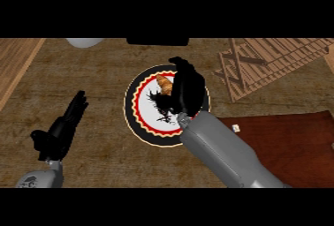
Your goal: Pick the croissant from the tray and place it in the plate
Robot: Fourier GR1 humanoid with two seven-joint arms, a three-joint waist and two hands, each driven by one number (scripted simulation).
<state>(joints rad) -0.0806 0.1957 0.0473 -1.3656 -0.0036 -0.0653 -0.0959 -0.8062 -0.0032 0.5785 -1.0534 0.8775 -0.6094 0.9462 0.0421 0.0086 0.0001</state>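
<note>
The croissant (164,84) sits over the far part of the plate (140,103), with the right hand (184,86) curled round its right side, fingers closed on it. It is probably light, flaky and easily crushed, so it is best held across its thick middle rather than by a tapering tip. The dark red tray (294,141) lies to the near right. The left hand (65,123) rests at the left, fingers straight and holding nothing
</note>
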